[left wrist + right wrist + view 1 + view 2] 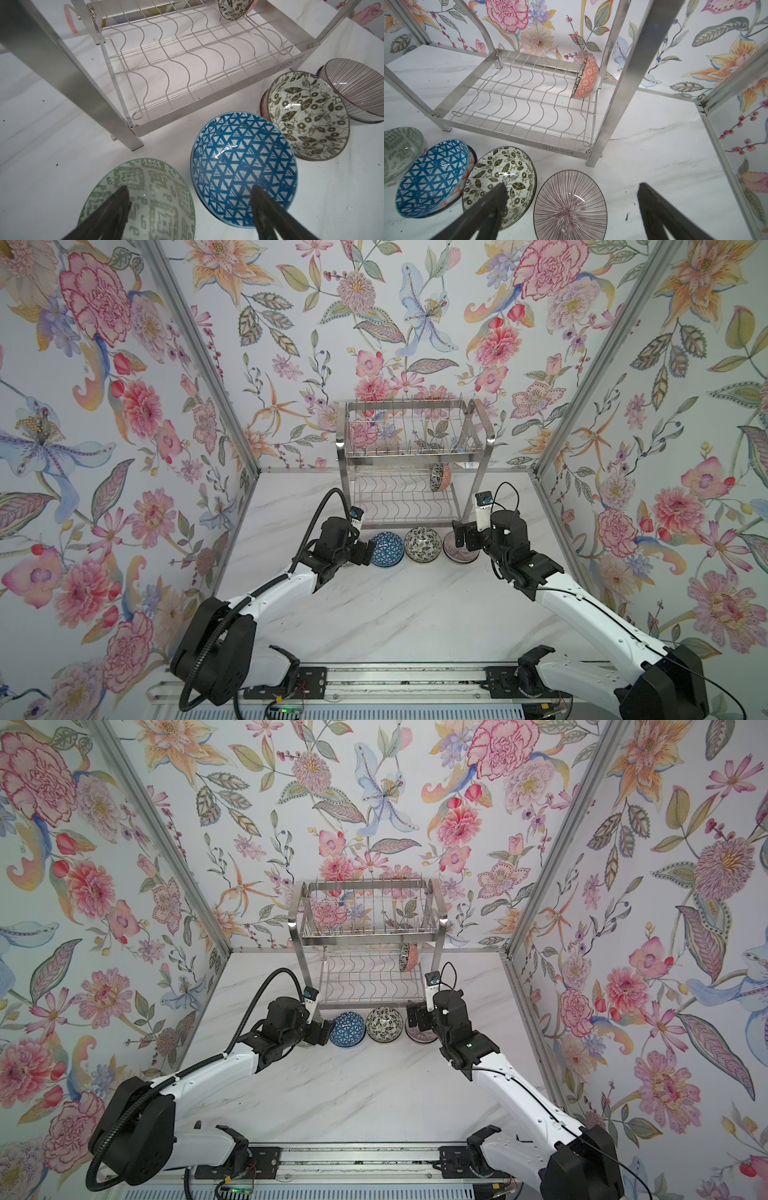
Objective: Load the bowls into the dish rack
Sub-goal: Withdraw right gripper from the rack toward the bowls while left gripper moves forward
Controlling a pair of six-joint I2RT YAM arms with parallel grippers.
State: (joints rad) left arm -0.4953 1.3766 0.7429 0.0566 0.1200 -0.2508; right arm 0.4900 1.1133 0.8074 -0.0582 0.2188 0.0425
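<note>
Glossy round bowls were lined before the shiny wire dish rack. The left pincer and right pincer were held spread, apparently above them.

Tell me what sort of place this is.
Most likely a staged robot test booth, not a real kitchen: floral wallpaper panels in metal framing box in a marble-look tabletop, and the left arm and right arm, mounted on a rail, face a dish rack and bowls.
</note>
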